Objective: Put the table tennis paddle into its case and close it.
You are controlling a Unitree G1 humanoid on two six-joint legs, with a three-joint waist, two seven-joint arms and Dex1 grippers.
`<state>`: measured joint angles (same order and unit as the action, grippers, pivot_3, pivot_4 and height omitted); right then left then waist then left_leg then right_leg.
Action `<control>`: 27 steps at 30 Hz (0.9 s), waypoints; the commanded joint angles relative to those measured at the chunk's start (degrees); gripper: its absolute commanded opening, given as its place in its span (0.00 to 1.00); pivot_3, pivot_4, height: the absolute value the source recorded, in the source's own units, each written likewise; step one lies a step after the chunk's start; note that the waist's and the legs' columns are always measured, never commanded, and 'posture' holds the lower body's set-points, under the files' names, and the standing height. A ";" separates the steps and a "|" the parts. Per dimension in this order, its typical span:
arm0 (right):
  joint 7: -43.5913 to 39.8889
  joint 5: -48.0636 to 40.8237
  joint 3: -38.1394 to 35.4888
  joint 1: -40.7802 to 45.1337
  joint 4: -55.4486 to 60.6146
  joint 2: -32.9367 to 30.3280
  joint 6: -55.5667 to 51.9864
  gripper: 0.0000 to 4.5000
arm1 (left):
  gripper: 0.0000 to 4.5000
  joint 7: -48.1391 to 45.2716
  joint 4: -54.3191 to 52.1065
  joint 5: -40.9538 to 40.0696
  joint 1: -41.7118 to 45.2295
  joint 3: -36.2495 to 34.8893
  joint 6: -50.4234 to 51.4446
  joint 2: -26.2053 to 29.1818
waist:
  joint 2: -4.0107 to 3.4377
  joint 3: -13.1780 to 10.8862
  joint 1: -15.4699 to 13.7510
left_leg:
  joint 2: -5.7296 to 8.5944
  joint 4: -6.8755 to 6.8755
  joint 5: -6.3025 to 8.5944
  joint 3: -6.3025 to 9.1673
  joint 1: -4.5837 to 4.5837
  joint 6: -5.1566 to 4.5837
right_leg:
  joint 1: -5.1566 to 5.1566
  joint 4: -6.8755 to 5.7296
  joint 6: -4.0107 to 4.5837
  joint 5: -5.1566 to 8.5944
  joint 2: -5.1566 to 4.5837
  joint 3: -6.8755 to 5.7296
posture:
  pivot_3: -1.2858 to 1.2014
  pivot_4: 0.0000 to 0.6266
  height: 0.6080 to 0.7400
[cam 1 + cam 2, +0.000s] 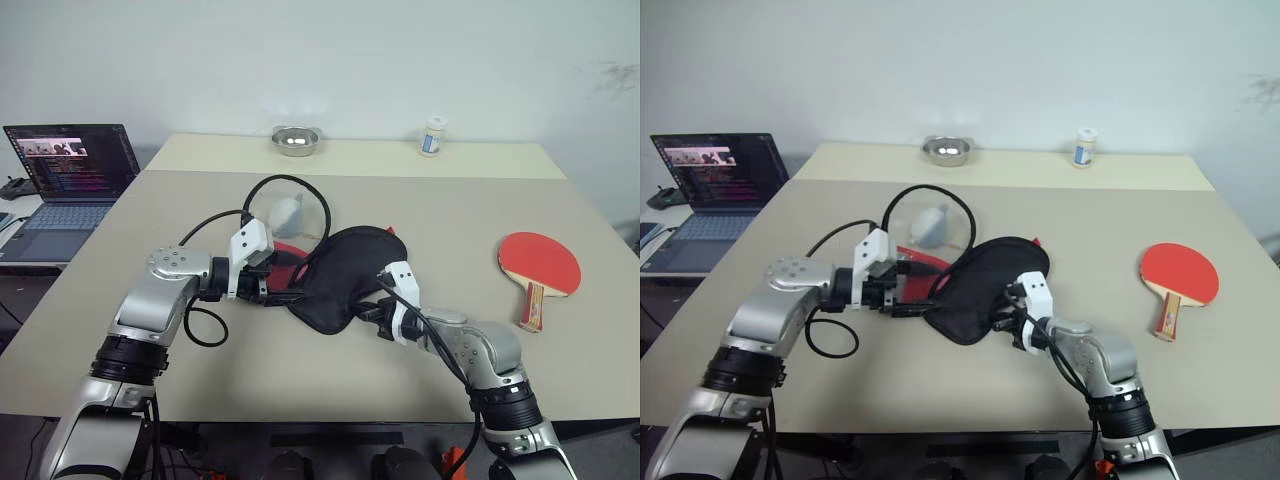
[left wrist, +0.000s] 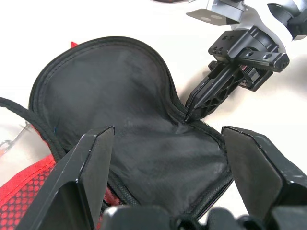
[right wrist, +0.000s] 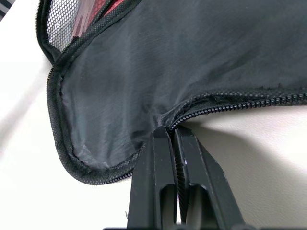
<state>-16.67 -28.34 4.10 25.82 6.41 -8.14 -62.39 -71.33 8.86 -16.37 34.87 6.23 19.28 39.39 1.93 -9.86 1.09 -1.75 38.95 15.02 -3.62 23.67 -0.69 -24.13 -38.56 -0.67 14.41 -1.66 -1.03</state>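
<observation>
The case (image 1: 345, 265) lies open in the middle of the table, its black flap on top and red mesh (image 2: 19, 201) showing beneath it. My right gripper (image 3: 171, 134) is shut on the flap's zip edge at the near side, also seen from the head (image 1: 372, 310). My left gripper (image 2: 168, 132) stands open at the case's left end (image 1: 285, 285), its fingers wide on either side of the flap's narrow part. The table tennis paddle (image 1: 540, 262) lies red face up to the right, apart from both grippers.
An open laptop (image 1: 70, 185) sits on a side table at the left. A metal bowl (image 1: 296, 140) and a small white bottle (image 1: 432, 137) stand at the far edge. The case's black rim (image 1: 300, 182) loops above the left gripper.
</observation>
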 commanded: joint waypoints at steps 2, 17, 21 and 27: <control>-0.88 -1.30 -6.51 1.21 0.70 -5.22 -3.50 0.01 | 0.87 -0.44 -2.34 -0.89 1.00 -0.56 -1.48 -0.73 | 0.00 0.00 -0.38 | 0.04 0.00 0.00 0.00 0.01 0.00 | 0.00 0.00 0.00 0.00 0.00 -0.01 | 0.52 0.24 1.00; -13.41 -0.52 -7.56 3.09 -4.14 -27.29 -2.69 0.01 | 0.87 -2.19 1.73 1.01 4.04 2.92 -5.60 -5.58 | -0.01 -0.01 -0.95 | 0.06 -0.02 0.00 -0.04 0.06 -0.01 | -0.06 0.02 0.00 0.00 0.13 0.04 | 0.52 0.24 1.00; -14.32 0.32 -8.04 4.61 -5.25 -28.53 -1.25 0.01 | 0.87 -2.68 3.50 1.54 4.68 3.02 -6.75 -6.23 | -0.01 -0.01 -0.84 | 0.03 -0.02 0.00 -0.05 0.06 -0.01 | -0.06 0.02 -0.01 0.00 0.15 0.06 | 0.52 0.24 1.00; -15.50 1.77 -8.15 5.56 -7.76 -29.94 0.82 0.01 | 0.87 -3.18 5.92 2.17 5.33 2.88 -8.40 -6.76 | -0.01 -0.01 -0.87 | 0.00 -0.02 0.00 -0.05 0.07 -0.01 | -0.09 0.02 0.00 0.01 0.20 0.07 | 0.52 0.24 1.00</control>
<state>-31.52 -27.27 -2.73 30.43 -1.39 -36.71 -62.86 -74.36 15.14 -14.17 38.79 9.35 12.00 32.68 1.92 -9.87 0.22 -1.74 38.93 15.03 -3.68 23.74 -0.70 -24.21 -38.53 -0.68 14.42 -1.47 -0.96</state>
